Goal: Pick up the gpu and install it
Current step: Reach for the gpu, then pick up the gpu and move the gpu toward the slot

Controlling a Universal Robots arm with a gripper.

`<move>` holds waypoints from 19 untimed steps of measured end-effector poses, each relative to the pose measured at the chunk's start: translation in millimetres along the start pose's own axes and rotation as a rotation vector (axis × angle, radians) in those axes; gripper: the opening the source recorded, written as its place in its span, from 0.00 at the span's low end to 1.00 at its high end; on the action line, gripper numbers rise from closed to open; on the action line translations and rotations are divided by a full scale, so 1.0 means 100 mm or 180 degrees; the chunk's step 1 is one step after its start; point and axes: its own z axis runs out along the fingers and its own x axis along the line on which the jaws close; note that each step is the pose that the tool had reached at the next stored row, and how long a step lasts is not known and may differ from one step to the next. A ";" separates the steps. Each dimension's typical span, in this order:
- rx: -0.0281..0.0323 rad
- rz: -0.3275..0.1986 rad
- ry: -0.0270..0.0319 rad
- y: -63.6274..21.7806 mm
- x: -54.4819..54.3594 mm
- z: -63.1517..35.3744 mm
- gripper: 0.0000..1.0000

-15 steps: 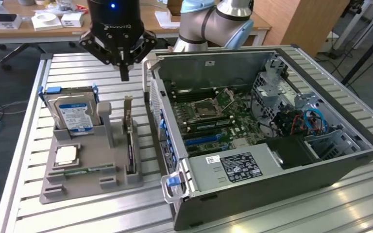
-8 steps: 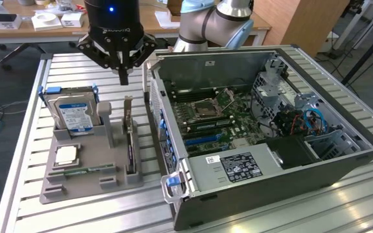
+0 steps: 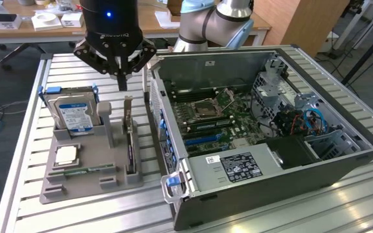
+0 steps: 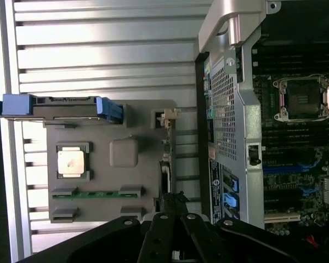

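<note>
"Robotiq" is printed upright on the gripper (image 3: pixel 122 83) body.

Our gripper hangs pointing straight down, jaws closed.
We see our gripper (image 3: pixel 122 87) below the black wrist (image 3: pixel 112 22), where a blue light (image 3: pixel 108 14) glows. Its two fingers (image 3: pixel 122 78) meet tip to tip, with the linkages splayed out above them. Behind it, our grey arm (image 3: pixel 215 22) bends at a joint.
</note>
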 end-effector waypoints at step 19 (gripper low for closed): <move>0.0000 0.0000 0.0000 -0.221 0.03 -0.011 0.10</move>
